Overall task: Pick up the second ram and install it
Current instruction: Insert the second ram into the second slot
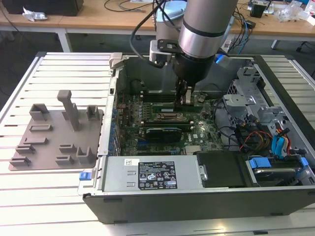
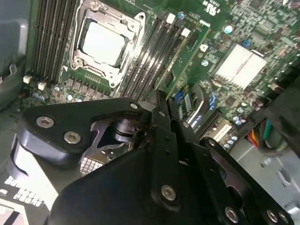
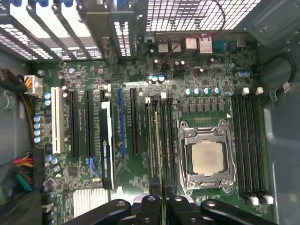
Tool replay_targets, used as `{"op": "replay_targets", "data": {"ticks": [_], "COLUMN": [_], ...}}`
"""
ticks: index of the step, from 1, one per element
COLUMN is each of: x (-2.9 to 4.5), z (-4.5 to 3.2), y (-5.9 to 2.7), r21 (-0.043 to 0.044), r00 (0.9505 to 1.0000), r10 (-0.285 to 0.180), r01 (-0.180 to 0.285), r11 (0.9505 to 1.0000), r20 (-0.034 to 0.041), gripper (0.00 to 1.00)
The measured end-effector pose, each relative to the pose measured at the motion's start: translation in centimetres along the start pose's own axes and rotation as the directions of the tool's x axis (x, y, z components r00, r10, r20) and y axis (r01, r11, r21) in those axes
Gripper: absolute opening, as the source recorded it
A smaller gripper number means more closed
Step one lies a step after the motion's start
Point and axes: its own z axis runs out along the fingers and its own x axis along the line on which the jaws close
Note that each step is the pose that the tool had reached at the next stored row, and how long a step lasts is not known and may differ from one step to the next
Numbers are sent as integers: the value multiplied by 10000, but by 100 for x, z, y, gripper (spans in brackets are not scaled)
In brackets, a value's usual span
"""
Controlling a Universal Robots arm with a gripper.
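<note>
Narrowed, the hand (image 1: 186,96) is clamped on the second ram (image 2: 191,56), a long, thin, dull green memory board. On the white slatted metal surface (image 1: 59,196) the dark grey metal computer case (image 1: 147,210) is laid open on its side, so its contents are reached from above; a grey plastic plate with upright blocks (image 1: 59,132) is set beside it. Housed inside are the green motherboard (image 3: 201,77), a silver power supply box (image 1: 123,172) and coloured cables (image 1: 261,137). The ram is held edge-down along the black memory slots (image 3: 168,136), apparently for seating.

A grey plate (image 1: 53,138) lay on the slatted table (image 1: 69,73) beside the case (image 1: 197,206). A CPU (image 3: 208,158) sat socketed.
</note>
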Motion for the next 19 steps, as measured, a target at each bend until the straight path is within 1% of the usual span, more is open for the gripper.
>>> {"op": "replay_targets", "data": {"ticks": [1, 2, 4, 8, 10, 13, 16, 18, 19], "x": [-5, -11, -23, -24, -39, -74, -80, -93, -95], "z": [22, 62, 106, 241, 285, 376, 448, 532, 558], "y": [8, 11, 27, 96, 102, 107, 130, 124, 123], "r21": [-1, -1, -1, -1, -1, 0, 0, 0, 0], "r00": [10000, 10000, 10000, 10000, 10000, 10000, 10000, 10000, 10000], "r10": [0, -1, -1, -1, -5, 16, 16, 15, 16], "r01": [0, 1, 1, 1, 5, -16, -16, -15, -16], "r11": [10000, 10000, 10000, 10000, 10000, 10000, 10000, 10000, 10000], "r20": [0, 0, 0, 0, 0, 2, 1, 1, 2], "gripper": [13, 13, 13, 13, 13, 13, 13, 13, 13]}}
